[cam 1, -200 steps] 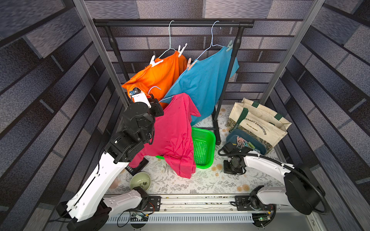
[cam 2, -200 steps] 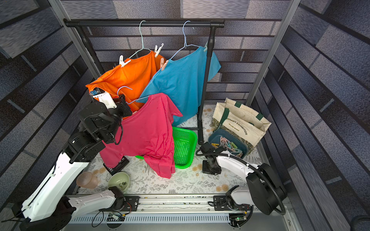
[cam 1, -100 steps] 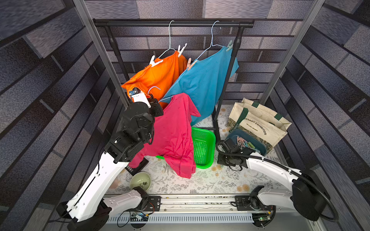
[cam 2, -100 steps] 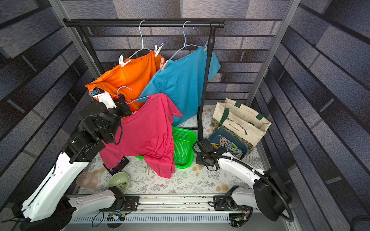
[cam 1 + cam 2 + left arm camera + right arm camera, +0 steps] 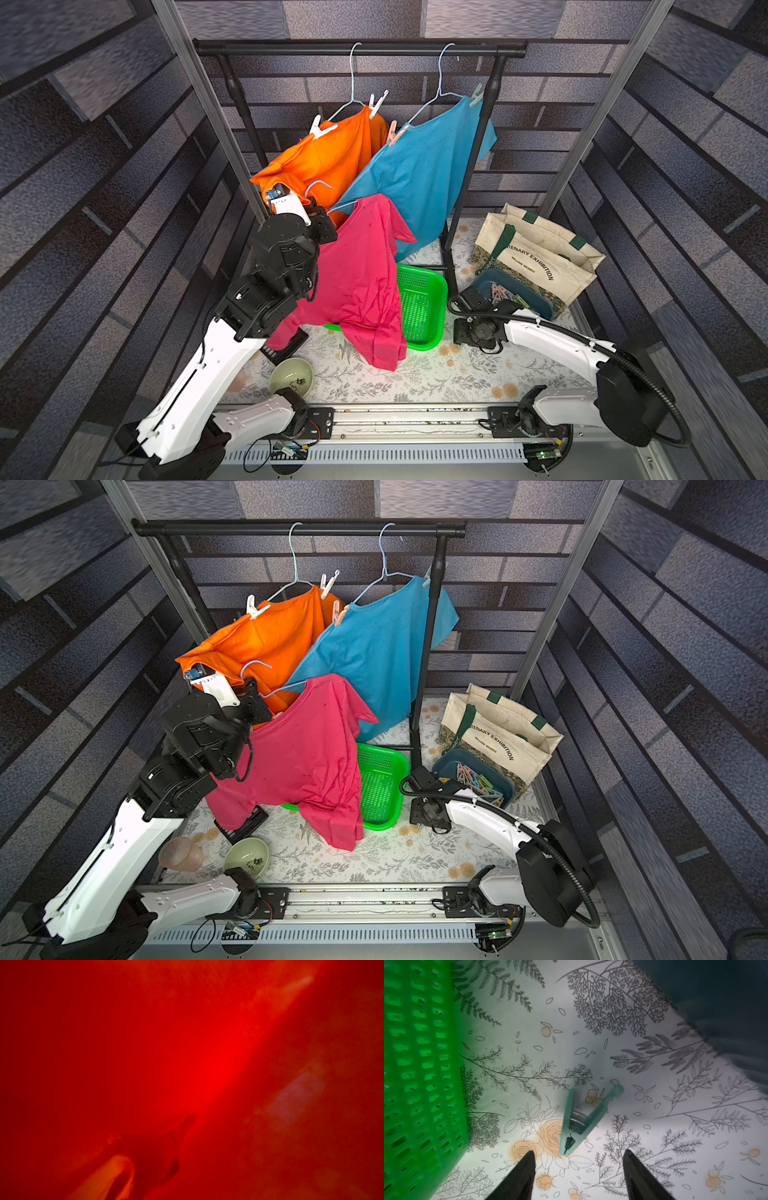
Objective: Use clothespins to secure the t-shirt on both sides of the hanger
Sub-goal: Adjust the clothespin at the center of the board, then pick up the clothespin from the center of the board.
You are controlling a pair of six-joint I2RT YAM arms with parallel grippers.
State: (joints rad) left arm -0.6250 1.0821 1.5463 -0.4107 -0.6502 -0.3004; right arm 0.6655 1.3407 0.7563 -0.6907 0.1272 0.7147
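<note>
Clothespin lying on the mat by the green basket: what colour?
The clothespin is mint green, clearest in the right wrist view.

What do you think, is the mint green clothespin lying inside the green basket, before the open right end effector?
No. The mint green clothespin lies on the flowery mat beside the green basket, not inside it, before the open right end effector. The right wrist view shows it.

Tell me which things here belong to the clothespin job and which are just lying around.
For the job: pink t-shirt, pale blue wire hanger, mint green plastic clothespin, pastel clothespins in the dark blue tray.
Lying about: bright green plastic basket, cream canvas tote bag, pale green bowl, pinkish cup.
</note>
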